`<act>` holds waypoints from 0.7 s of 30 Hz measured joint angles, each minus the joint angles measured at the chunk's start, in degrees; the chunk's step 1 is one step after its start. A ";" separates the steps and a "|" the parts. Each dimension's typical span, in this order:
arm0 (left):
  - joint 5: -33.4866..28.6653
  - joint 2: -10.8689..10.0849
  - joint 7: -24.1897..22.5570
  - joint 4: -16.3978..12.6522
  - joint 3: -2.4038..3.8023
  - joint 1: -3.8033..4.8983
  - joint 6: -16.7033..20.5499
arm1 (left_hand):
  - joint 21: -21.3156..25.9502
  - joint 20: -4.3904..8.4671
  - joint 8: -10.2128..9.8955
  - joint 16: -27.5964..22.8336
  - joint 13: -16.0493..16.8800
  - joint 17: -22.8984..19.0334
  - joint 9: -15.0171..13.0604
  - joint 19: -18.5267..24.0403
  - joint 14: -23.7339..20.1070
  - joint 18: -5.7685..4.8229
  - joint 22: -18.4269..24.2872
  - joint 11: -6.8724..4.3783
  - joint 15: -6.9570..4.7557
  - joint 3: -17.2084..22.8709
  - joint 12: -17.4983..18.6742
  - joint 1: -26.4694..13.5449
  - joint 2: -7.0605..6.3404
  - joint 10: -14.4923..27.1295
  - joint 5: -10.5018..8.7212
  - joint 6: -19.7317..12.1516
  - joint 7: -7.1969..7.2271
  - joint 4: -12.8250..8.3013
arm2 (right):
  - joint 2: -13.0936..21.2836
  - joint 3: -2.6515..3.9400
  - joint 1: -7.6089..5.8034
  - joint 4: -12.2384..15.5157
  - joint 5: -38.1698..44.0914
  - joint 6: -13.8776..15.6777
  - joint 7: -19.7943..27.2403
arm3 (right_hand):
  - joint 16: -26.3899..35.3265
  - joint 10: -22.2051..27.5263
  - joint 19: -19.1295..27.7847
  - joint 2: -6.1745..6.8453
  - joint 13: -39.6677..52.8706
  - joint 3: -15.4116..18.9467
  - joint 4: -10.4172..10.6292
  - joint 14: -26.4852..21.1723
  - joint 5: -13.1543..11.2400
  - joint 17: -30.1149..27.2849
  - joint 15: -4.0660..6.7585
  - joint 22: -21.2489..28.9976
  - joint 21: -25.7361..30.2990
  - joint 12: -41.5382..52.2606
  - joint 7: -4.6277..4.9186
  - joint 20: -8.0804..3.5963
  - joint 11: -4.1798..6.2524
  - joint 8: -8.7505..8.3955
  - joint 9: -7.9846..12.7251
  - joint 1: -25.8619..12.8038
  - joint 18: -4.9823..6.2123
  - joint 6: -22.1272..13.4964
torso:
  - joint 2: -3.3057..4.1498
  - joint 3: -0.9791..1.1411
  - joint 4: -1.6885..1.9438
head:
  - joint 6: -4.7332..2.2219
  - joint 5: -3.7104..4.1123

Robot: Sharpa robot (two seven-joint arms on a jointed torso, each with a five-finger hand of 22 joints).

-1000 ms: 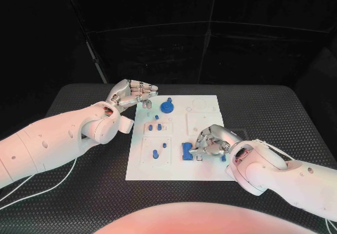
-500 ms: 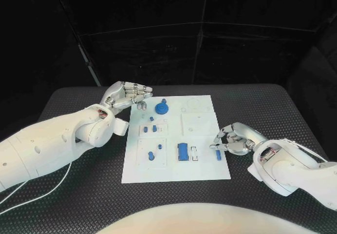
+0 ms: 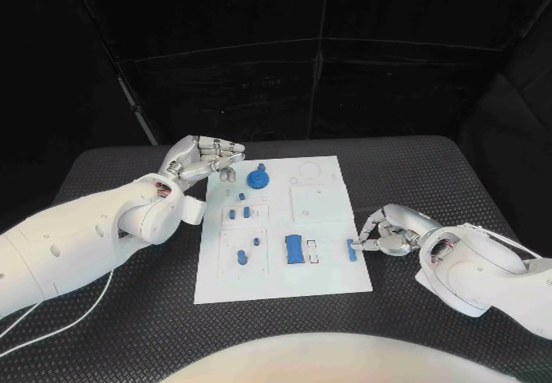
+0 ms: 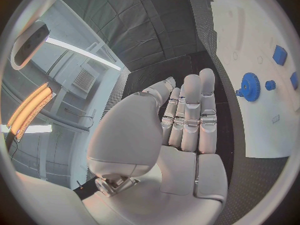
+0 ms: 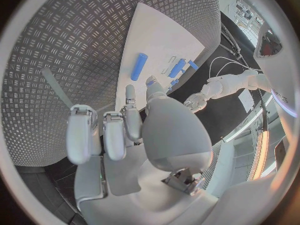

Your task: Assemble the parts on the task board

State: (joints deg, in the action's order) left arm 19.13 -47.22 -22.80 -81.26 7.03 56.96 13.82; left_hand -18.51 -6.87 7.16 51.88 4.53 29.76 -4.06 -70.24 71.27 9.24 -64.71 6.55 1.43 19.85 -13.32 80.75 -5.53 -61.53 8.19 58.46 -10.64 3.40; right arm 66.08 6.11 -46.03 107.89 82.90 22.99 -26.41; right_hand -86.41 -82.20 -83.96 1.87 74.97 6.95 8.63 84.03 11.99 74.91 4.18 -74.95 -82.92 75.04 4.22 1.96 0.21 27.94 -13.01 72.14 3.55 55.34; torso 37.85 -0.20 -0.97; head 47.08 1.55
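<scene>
The white task board (image 3: 325, 226) lies in the middle of the black table. A blue gear (image 3: 257, 179) stands near its far left corner, also seen from the left wrist (image 4: 250, 87). A blue block (image 3: 296, 249) sits in the near middle, with several small blue pieces (image 3: 239, 213) to its left. A slim blue bar (image 3: 349, 250) lies free at the board's right edge (image 5: 138, 66). My right hand (image 3: 391, 236) hovers just right of it, fingers loosely bent, holding nothing (image 5: 131, 130). My left hand (image 3: 205, 158) hovers off the far left corner, fingers straight, empty (image 4: 181, 130).
Black ribbed mat (image 3: 127, 319) surrounds the board (image 5: 162, 40) on all sides. A white cable (image 3: 46, 319) trails at the near left under my left arm. Black curtain walls stand behind the table.
My right hand has moved to the right, to the blue bar lying at the board's right edge. The left hand has hardly moved. The camera has shifted.
</scene>
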 measured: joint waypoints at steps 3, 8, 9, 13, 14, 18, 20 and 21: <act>0.00 0.00 0.00 0.02 -0.01 -0.02 0.00 | 0.00 0.00 0.00 0.00 0.00 0.00 0.00 0.00 0.00 0.00 0.00 0.00 0.00 0.00 0.00 0.00 0.00 0.00 0.00 0.00 0.00 0.00 | -0.67 0.00 0.02 -0.39 0.97 -0.68 -0.72 | 0.00 0.00 0.00 0.00 0.00 0.00 0.00 0.00 0.00 0.00 0.00 0.00 0.00 0.00 0.00 0.00 0.00 0.00 -0.03 0.00 0.00 0.00 | 0.01 -0.01 0.04 | 0.00 0.03; 0.00 -0.09 0.01 0.03 -0.02 -0.06 -0.01 | 0.00 0.00 0.00 0.00 0.00 0.00 0.00 0.00 0.00 0.00 0.00 0.00 0.00 0.00 0.00 0.00 0.00 0.00 0.00 0.00 0.00 0.00 | -1.51 -0.02 0.10 -0.97 2.18 -1.76 -1.75 | 0.00 0.00 0.00 0.00 0.00 0.00 0.00 0.00 0.00 0.00 0.00 0.00 0.00 0.00 0.00 0.00 0.00 0.00 -0.03 0.00 0.00 0.00 | 0.04 -0.01 0.10 | 0.08 -0.10; 0.00 -0.10 0.02 0.03 -0.02 -0.06 -0.01 | 0.00 0.00 0.00 0.00 0.00 0.00 0.00 0.00 0.00 0.00 0.00 0.00 0.00 0.00 0.00 0.00 0.00 0.00 0.00 0.00 0.00 0.00 | -1.62 -0.02 0.12 -1.05 2.33 -1.91 -1.89 | 0.00 0.00 0.00 0.00 0.00 0.00 0.00 0.00 0.00 0.00 0.00 0.01 0.00 0.15 -0.11 0.00 0.00 0.00 -0.03 0.00 0.00 0.12 | 0.06 -0.01 0.12 | 0.10 -0.12; 0.00 -0.11 0.02 0.05 -0.02 -0.07 -0.01 | 0.00 0.00 0.00 0.00 0.00 0.00 0.00 0.00 0.00 0.00 0.00 0.00 0.00 0.00 0.00 0.00 0.00 0.00 0.00 0.00 0.00 0.00 | -2.24 -0.02 0.32 -1.24 2.87 -2.55 -2.35 | 0.00 0.00 0.00 0.00 0.00 0.00 0.00 0.00 0.00 0.00 0.00 0.01 0.00 0.20 -0.20 0.00 0.00 0.00 -0.12 0.00 0.00 0.20 | 0.07 -0.03 0.12 | 0.18 -0.21; 0.00 -0.11 0.02 0.05 -0.02 -0.08 -0.01 | 0.00 0.00 0.00 0.00 0.00 0.00 0.00 0.00 0.00 0.00 0.00 0.00 0.00 0.00 0.00 0.00 0.00 0.00 0.00 0.00 0.00 0.00 | -2.38 -0.02 0.41 -1.25 2.96 -2.69 -2.44 | 0.00 0.00 0.00 0.00 0.00 0.00 0.00 0.00 0.00 0.00 0.00 0.01 0.00 0.20 -0.30 0.00 0.00 0.00 -0.12 0.00 0.00 0.34 | 0.07 -0.03 0.12 | 0.18 -0.23; 0.00 -0.08 0.02 0.07 -0.02 -0.08 -0.01 | 0.00 0.00 0.00 0.00 0.00 0.00 0.00 0.00 0.00 0.00 0.00 0.00 0.00 0.00 0.00 0.00 0.00 0.00 0.00 0.00 0.00 0.00 | -3.06 -0.02 0.96 -1.38 3.39 -3.33 -2.76 | 0.00 -0.01 0.00 0.00 0.00 0.00 0.00 0.00 0.00 0.00 0.00 0.01 0.00 0.20 -0.41 0.00 0.01 0.00 -0.24 0.00 0.00 0.81 | 0.07 -0.05 0.12 | 0.26 -0.29; 0.00 -0.06 0.02 0.07 -0.03 -0.09 -0.02 | 0.00 0.00 0.00 0.00 0.00 0.00 0.00 0.00 0.00 0.00 0.00 0.00 0.00 0.00 0.00 0.00 0.00 0.00 0.00 0.00 0.00 0.00 | -3.43 0.02 1.23 -1.54 3.69 -3.65 -2.92 | 0.00 -0.21 0.00 0.00 0.00 -0.01 0.00 0.00 0.00 -0.01 0.00 0.01 0.00 0.19 -0.47 0.00 0.21 0.16 -0.51 0.00 0.00 0.87 | 0.07 -0.05 0.12 | 0.29 -0.31; 0.00 -0.06 0.02 0.07 -0.03 -0.09 -0.03 | 0.00 0.00 0.00 0.00 0.00 0.00 0.00 0.00 0.00 0.00 0.00 0.00 0.00 0.00 0.00 0.00 0.00 0.00 0.00 0.00 0.00 0.00 | -3.59 0.09 1.31 -1.58 3.85 -3.78 -2.98 | 0.00 -0.21 0.00 0.00 0.00 -0.01 0.00 0.00 0.00 -0.01 0.00 0.01 0.00 0.19 -0.51 0.00 0.21 0.16 -0.57 0.00 0.00 0.93 | 0.07 -0.05 0.12 | 0.32 -0.34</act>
State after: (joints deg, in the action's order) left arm 19.13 -47.28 -22.78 -81.18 7.01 56.87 13.80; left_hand -18.51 -6.87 7.16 51.88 4.53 29.76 -4.06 -70.24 71.26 9.23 -64.71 6.55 1.43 19.85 -13.32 80.75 -5.52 -61.53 8.19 58.46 -10.64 3.40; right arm 62.49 6.20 -44.72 106.31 86.74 19.21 -29.39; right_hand -86.41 -82.41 -83.96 1.87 74.97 6.94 8.63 84.03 11.99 74.91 4.19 -74.93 -82.92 75.23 3.71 1.96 0.42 28.10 -13.58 72.14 3.55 56.27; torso 37.92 -0.25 -0.86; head 47.41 1.22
